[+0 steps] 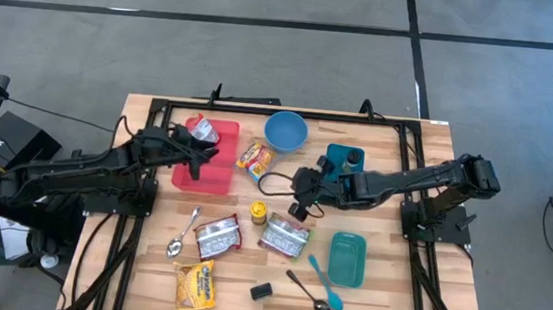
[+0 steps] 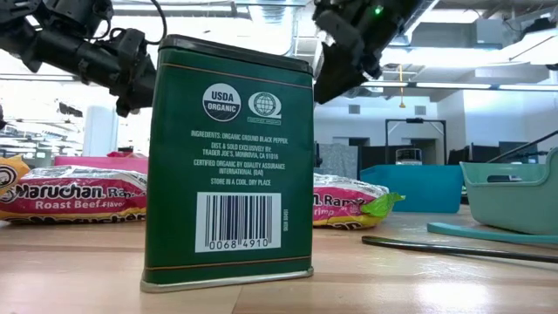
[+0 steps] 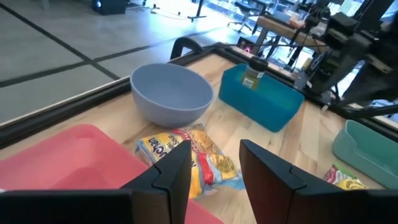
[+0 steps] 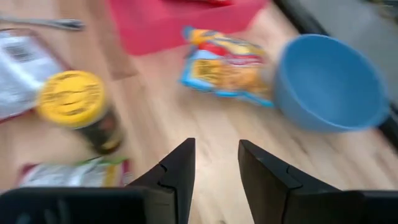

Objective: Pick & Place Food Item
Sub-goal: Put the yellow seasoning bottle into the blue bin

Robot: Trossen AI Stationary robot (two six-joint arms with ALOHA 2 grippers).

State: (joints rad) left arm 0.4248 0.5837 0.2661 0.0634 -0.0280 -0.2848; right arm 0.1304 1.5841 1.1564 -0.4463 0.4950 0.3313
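left pincer (image 1: 200, 148) hangs over the red bin (image 1: 209, 176), fingers parted, holding nothing. right pincer (image 1: 301, 189) hovers mid-bench, also parted and empty. we'd guess the yellow-blue snack packet (image 1: 255, 157) is the pick – it lies between red bin and blue bowl (image 1: 286, 131). we should drop straight down and pinch across its short side. only the low view reads the green pepper tin (image 2: 228, 162) label; the high view alone gives layout.

The green pepper tin (image 2: 228, 166) hides the ramen packets' (image 2: 74, 194) inner ends; the teal bin (image 2: 514, 199) is cut off right. The small black block (image 1: 262, 291) is too small to identify.
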